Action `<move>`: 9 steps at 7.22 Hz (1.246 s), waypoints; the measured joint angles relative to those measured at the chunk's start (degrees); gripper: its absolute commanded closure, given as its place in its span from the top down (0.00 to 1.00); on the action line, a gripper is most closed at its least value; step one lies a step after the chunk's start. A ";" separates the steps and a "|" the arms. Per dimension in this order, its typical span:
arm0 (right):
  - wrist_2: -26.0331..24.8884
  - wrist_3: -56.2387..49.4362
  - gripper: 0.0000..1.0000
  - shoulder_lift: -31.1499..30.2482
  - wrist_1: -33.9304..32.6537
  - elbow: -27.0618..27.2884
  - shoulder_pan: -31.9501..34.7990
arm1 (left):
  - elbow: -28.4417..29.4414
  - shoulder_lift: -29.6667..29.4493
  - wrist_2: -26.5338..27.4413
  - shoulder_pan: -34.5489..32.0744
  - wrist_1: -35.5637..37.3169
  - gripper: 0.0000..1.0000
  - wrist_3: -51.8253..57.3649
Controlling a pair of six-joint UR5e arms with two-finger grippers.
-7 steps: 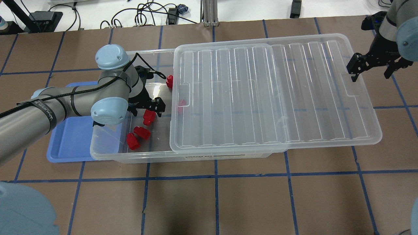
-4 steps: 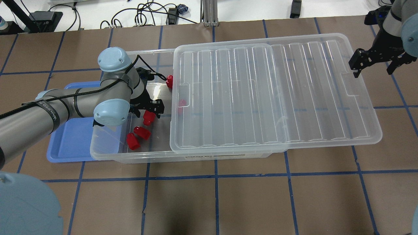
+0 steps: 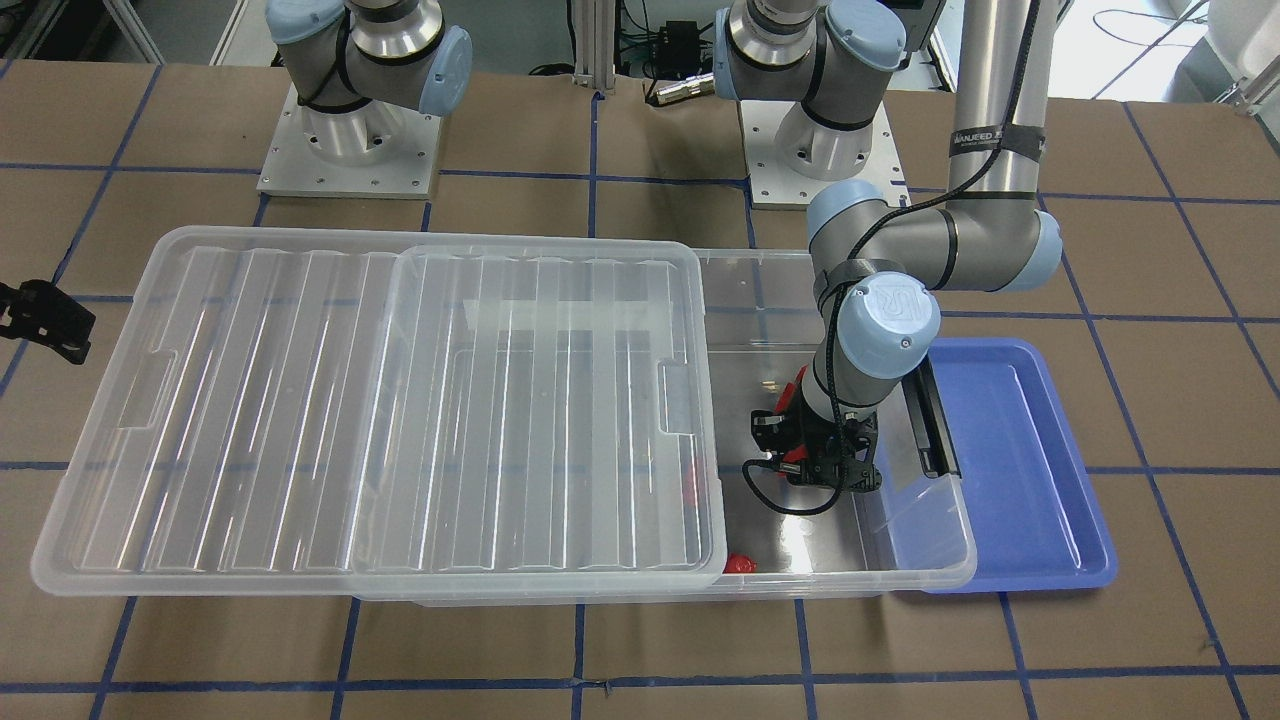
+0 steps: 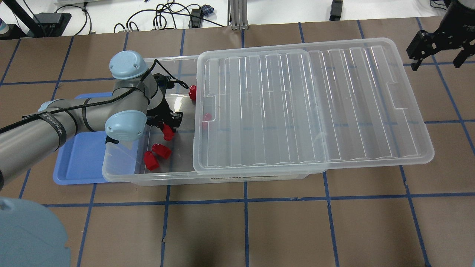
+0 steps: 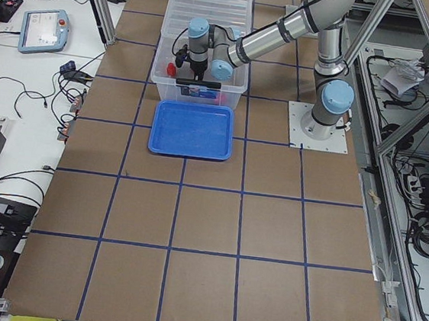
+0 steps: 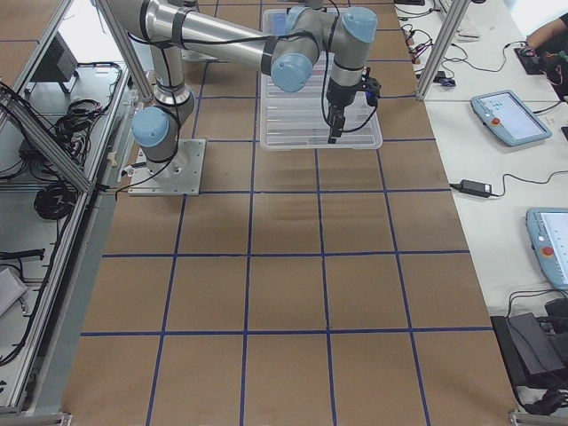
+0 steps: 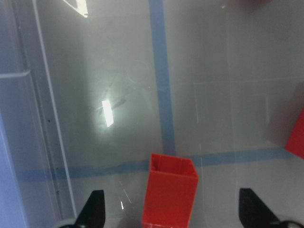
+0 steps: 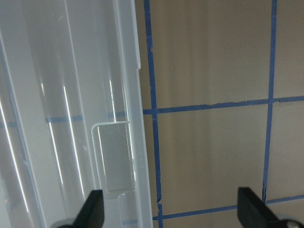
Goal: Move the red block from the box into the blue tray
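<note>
Since a second ago the right gripper [image 4: 435, 63] has pulled back from the lid's [image 4: 297, 107] end notch toward the far corner of the table [image 4: 259, 230], and the left gripper [image 4: 169, 125] has dropped lower into the uncovered end of the box [image 4: 148, 177], closing on the red block [image 7: 169, 192] it was hovering over. That block lies on the clear floor of the box, where it was. Its long axis runs across the box from the far wall toward the robot's side, and the narrower end seems to face the robot. From the left wrist camera it runs straight up the picture, crosswise to the line between the two fingertips. It sits between them, and the jaws have just closed on it and grip it. The right gripper's jaws are spread open, holding nothing, above the lid's edge and bare table. Two more red blocks [image 4: 156, 154] lie together near the robot-side wall. The blue tray [image 4: 79, 163] lies beside the box's open end, partly tucked under it.
</note>
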 measured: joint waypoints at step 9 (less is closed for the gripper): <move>2.72 3.47 1.00 -7.54 11.49 0.02 1.87 | 19.11 8.29 -4.05 13.90 -32.32 0.10 8.26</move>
